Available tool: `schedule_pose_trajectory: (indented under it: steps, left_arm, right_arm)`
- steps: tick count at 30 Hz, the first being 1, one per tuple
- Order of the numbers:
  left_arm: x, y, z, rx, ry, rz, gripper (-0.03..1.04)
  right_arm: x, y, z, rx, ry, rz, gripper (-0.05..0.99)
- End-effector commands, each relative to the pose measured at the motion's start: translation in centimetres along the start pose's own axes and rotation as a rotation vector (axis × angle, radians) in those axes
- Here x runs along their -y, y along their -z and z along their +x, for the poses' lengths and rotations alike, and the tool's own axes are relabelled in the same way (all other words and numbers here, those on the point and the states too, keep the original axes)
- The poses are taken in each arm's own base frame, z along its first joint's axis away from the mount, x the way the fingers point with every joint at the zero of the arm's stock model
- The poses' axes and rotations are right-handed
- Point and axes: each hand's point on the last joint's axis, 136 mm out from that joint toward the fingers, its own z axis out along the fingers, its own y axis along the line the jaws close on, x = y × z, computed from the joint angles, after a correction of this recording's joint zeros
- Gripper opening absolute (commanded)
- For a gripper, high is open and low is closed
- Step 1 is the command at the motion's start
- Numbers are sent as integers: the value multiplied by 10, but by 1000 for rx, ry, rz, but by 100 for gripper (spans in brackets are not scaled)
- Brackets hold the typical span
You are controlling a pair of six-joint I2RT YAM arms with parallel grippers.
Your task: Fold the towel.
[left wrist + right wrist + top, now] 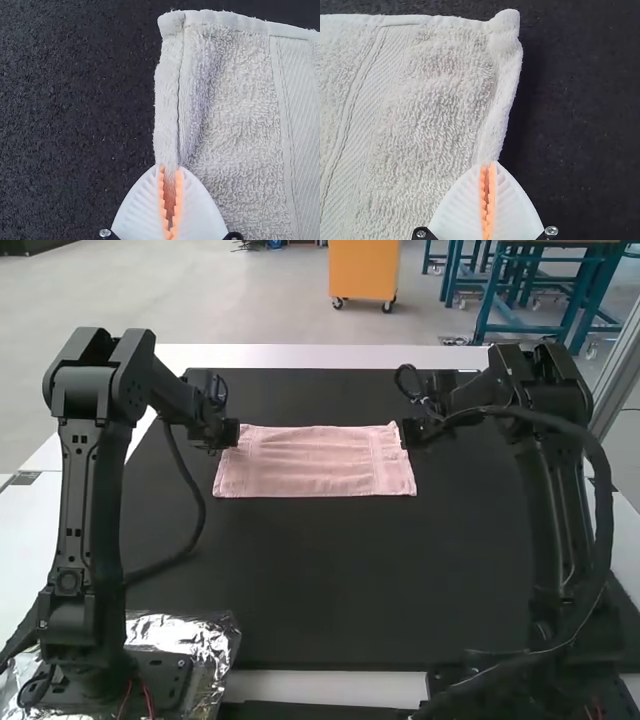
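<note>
Pinching opposite sides of the towel [315, 465], flat on the black mat [320, 570], with left gripper [170, 170] and right gripper [489, 164] both closed on cloth. Best lifted evenly, kept taut, then laid square.

A white worktop [300, 357] is carrying a large black mat [330, 580], with pale surface showing beyond its far edge and along its left and right sides. On the far part of the mat, a pink towel [315, 462] is lying spread as a wide rectangle, slightly left of the middle, with light creases running from left to right. At the near left, crumpled silver foil [218, 636] is lying around the base of the left arm, overlapping the mat's near left corner.
</note>
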Motion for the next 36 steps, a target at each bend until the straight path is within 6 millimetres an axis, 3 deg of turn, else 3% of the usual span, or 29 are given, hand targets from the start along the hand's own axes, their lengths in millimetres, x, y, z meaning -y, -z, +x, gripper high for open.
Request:
schedule_pose_trajectory:
  steps: [1, 11, 15, 21, 24, 36]
  left_arm:
    - [-5, -7, 7, -20, 12, 20, 2]
    - [6, 32, -37, 66, 13, 103, 2]
    - [10, 45, -45, 72, 11, 126, 2]
    - [-6, 65, -59, 98, 15, 108, 2]
    - [-10, 71, -57, 82, 17, 107, 2]
    - [-21, 96, -36, 47, -9, 91, 2]
  right_arm:
    - [-4, -8, 19, -45, -9, -35, -2]
    - [0, 27, -26, 40, -30, -54, -2]
    - [10, 41, -28, 36, -43, -58, -2]
    - [15, 63, -33, 35, -53, -80, -2]
    - [13, 72, -37, 45, -53, -90, -2]
    - [-2, 110, -23, 23, -68, -129, -2]
